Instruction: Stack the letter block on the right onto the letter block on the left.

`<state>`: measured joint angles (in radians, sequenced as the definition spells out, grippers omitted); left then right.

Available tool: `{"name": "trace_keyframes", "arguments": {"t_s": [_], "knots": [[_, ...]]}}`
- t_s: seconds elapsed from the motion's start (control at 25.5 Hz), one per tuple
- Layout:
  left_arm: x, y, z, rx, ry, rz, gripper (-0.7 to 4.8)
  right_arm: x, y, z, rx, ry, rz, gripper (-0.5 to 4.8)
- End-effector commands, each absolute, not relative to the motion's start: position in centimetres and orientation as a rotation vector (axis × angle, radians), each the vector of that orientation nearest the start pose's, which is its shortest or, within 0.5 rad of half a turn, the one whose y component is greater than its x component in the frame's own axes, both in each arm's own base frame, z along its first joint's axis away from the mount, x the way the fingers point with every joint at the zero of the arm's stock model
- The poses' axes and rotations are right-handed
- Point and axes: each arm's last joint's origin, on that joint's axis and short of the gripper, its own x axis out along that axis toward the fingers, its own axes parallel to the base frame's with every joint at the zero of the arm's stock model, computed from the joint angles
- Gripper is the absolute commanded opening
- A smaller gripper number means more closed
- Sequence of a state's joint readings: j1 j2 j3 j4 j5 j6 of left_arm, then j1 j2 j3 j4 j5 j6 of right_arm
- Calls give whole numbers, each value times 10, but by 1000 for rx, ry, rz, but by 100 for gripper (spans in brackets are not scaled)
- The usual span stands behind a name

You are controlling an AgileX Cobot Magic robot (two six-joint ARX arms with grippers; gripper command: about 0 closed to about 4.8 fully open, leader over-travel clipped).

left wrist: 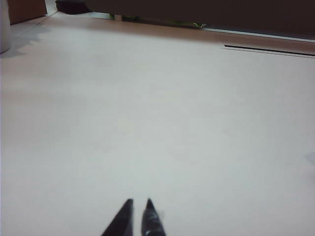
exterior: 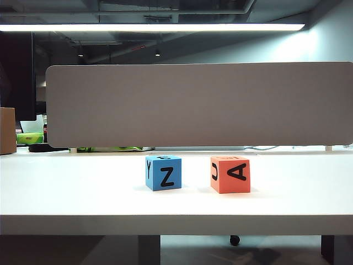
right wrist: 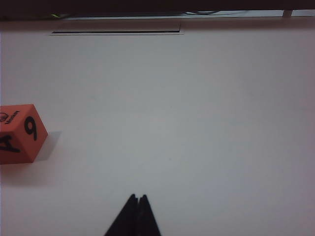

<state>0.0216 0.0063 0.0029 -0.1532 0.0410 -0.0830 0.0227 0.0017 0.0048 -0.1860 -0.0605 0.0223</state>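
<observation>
Two blocks on white table (exterior: 66, 187), near but apart: orange block (exterior: 230, 174) right, blue block (exterior: 163, 173) left. Right gripper (right wrist: 138, 197) clenched, empty, far from orange. Left gripper (left wrist: 139, 201) nearly closed, empty. Risks: closed jaws shove orange aside; off-centre placement topples stack.

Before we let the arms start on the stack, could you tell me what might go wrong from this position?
1. The right gripper is shut and away from the orange block; unless it opens before descending, it would likely push the block rather than grasp it.
2. The blue block sits rotated relative to the orange block, so misaligned faces could leave the stack overhanging.
3. The two blocks stand close together; the gripper's fingers might nudge the blue one during the pick.
</observation>
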Motion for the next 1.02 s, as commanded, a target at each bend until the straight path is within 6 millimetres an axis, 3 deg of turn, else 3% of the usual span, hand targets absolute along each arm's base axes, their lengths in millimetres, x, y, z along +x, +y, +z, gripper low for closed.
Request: {"name": "trace_keyframes", "arguments": {"t_s": [0.04,0.74,0.82,1.02], "knots": [[97,1,152,-90,141,-9,26,96,4,147,27,177,79,-5],[97,1,152,-91,141,-15,26,96,4,148,71,176,90,-5],[97,1,152,-91,141,-20,26,96,4,148,121,178,85,-5],[97,-1,155,-138,127,-71,26,96,4,149,431,178,54,-5]]}}
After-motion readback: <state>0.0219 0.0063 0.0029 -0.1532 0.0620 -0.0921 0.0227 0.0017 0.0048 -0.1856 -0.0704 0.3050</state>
